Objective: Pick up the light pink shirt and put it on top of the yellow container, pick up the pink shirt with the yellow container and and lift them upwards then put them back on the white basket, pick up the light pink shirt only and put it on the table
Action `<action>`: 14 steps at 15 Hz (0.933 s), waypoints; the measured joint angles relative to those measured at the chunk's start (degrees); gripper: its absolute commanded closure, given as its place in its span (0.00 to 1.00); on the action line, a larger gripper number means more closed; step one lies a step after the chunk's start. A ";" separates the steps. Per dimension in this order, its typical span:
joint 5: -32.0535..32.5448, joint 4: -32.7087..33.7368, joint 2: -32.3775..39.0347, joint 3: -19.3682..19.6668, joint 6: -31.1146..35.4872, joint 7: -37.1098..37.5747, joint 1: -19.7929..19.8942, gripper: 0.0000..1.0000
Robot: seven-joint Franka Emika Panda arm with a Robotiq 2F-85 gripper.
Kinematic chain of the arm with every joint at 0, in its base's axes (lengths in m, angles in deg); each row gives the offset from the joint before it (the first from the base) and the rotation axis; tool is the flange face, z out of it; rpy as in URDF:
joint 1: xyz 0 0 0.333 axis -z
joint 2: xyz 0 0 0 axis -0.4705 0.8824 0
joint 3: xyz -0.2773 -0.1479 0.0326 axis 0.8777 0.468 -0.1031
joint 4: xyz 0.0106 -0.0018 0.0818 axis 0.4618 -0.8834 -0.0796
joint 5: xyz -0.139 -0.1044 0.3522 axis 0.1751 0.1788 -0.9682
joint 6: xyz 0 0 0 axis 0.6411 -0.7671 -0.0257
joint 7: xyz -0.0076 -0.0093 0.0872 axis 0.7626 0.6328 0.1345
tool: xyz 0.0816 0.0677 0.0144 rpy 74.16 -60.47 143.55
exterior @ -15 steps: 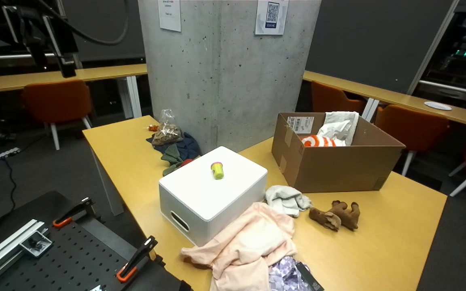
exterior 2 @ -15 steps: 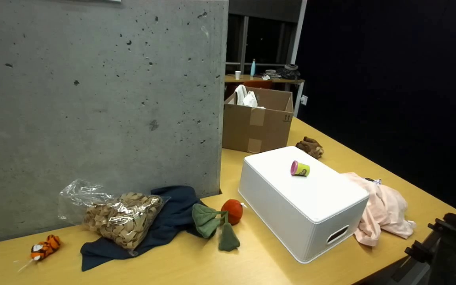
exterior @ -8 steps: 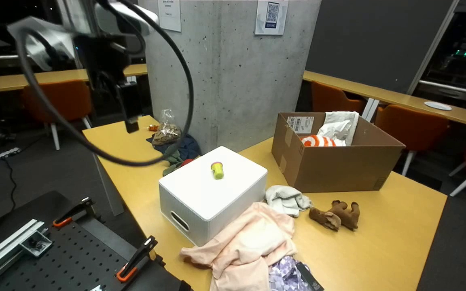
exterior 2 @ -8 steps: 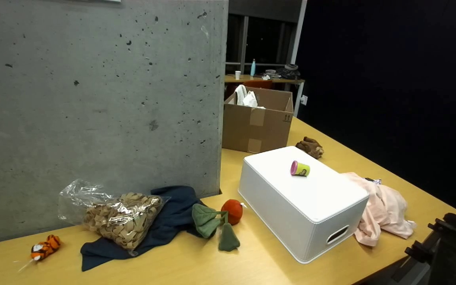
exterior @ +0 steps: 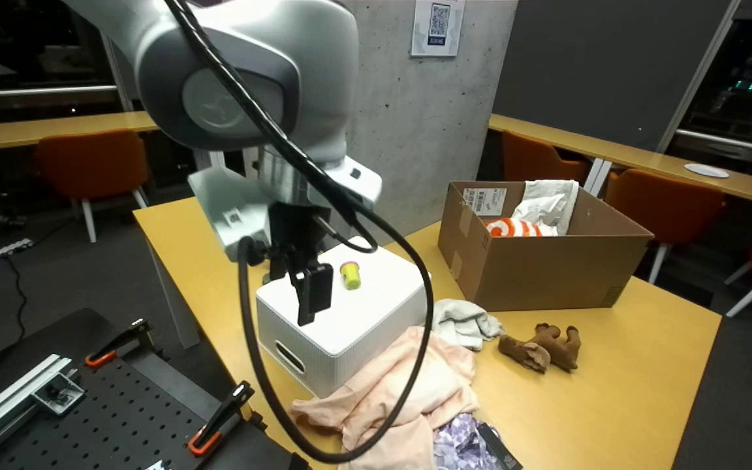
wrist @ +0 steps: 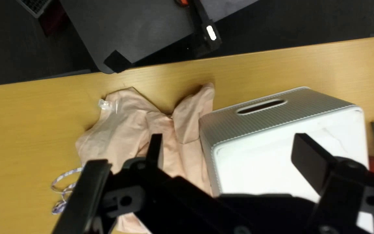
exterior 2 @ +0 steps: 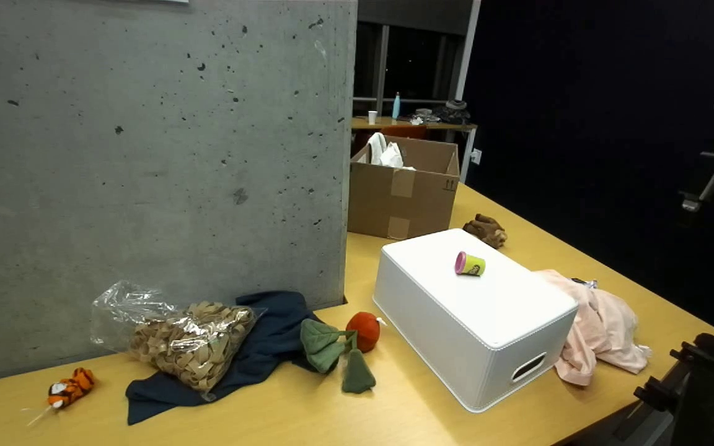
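The light pink shirt lies crumpled on the table against the side of the upturned white basket. It also shows in an exterior view and in the wrist view. The yellow container, a small tub with a pink lid, lies on its side on top of the basket, also seen in an exterior view. It is out of sight in the wrist view. My gripper is open and empty. It hangs above the basket's near end, with the shirt partly below one finger.
A cardboard box with cloths, a grey cloth, a brown plush animal and a lavender cloth surround the shirt and basket. A plastic bag and red plush lie behind. A concrete pillar borders the table.
My arm and gripper have swung in from the upper left in an exterior view, coming lower and over the white basket. The shirt, basket and yellow container have not moved.
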 measured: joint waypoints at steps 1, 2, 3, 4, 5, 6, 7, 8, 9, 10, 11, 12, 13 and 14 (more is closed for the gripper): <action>-0.05 1.57 3.27 0.35 0.03 0.00 0.60 0.00; -0.06 3.10 6.32 0.60 0.07 0.00 1.32 0.00; -0.06 4.52 9.06 0.86 0.09 0.00 2.09 0.00; -0.07 5.93 11.65 1.07 0.09 0.00 2.95 0.00; -0.09 7.38 14.14 1.19 0.10 0.00 3.90 0.00; -0.09 8.86 16.43 1.28 0.12 0.04 4.78 0.00; -0.09 10.48 18.71 1.35 0.15 0.15 5.65 0.00; -0.09 12.18 20.99 1.43 0.50 0.39 6.44 0.00; -0.09 13.68 23.04 1.45 1.25 0.72 7.10 0.00; -0.09 15.12 25.11 1.46 2.20 1.19 7.63 0.00; -0.10 16.48 27.19 1.45 3.52 1.83 8.02 0.00; -0.11 17.74 29.26 1.45 4.91 2.58 8.23 0.00; -0.14 18.89 31.22 1.45 6.27 3.31 8.30 0.00; -0.32 20.10 33.27 1.39 7.47 4.11 8.32 0.00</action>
